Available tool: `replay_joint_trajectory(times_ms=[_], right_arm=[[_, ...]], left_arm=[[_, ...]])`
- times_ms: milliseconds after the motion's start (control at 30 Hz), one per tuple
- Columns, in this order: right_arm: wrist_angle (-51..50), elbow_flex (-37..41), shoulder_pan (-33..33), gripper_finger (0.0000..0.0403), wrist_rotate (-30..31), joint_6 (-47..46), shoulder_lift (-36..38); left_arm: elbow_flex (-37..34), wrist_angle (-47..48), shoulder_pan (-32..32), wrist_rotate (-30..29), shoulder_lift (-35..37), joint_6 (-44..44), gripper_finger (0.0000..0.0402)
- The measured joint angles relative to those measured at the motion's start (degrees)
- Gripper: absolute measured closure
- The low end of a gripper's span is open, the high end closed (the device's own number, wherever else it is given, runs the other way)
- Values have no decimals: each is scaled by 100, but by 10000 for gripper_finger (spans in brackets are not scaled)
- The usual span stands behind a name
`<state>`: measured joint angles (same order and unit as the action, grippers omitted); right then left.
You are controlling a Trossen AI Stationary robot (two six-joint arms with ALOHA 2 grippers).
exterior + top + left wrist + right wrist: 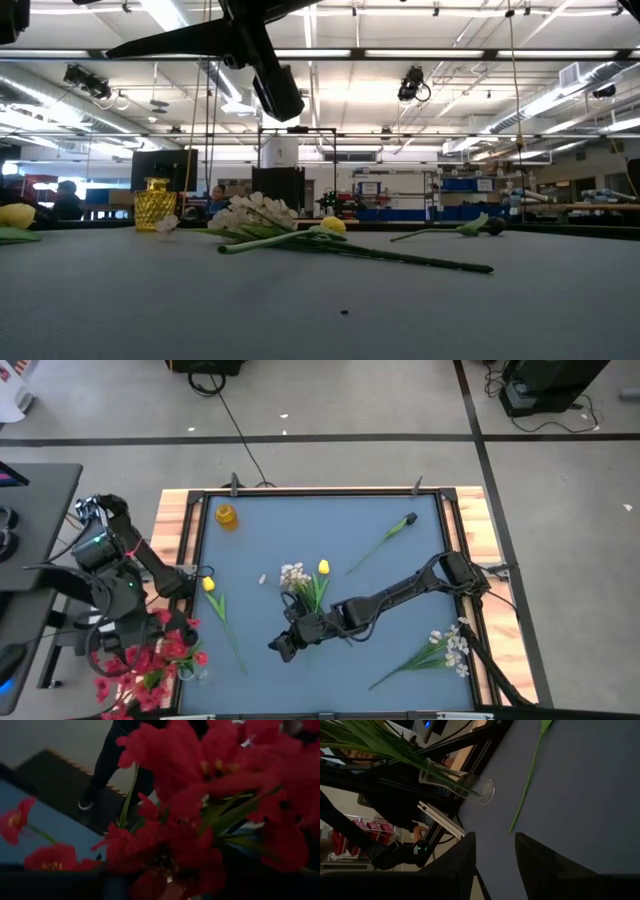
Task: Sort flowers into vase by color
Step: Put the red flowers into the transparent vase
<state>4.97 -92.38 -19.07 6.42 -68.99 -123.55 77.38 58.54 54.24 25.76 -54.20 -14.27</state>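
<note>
A bunch of red flowers (pixel 140 660) stands with its green stems in a clear glass vase (pixel 470 785) at the table's near left corner. My left gripper (pixel 165 632) sits right at the red blossoms (pixel 200 795), which fill its wrist view. A yellow flower (pixel 208 584) lies on the blue table, and its stem (pixel 527 780) runs toward the near edge. My right gripper (pixel 495 855) hovers open near the table's middle front, short of that stem's end, with nothing between its fingers. White and yellow flowers (pixel 260 215) lie under the right arm.
A small yellow vase (pixel 226 516) stands at the far left of the table. A dark-budded sprig (pixel 395 535) lies at the far right. A white sprig (pixel 445 648) lies at the near right. Wooden rails (pixel 175 530) edge the table's sides.
</note>
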Motion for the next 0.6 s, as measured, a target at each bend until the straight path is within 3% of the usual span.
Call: replay_joint_trajectory(times_ms=[333, 600], right_arm=[[-4, 0, 7, 246, 116, -21, 0], [-2, 0, 7, 203, 120, -37, 0]], left_arm=[[2, 2, 0, -40, 52, -894, 234], [1, 74, 0, -50, 47, -1129, 219]])
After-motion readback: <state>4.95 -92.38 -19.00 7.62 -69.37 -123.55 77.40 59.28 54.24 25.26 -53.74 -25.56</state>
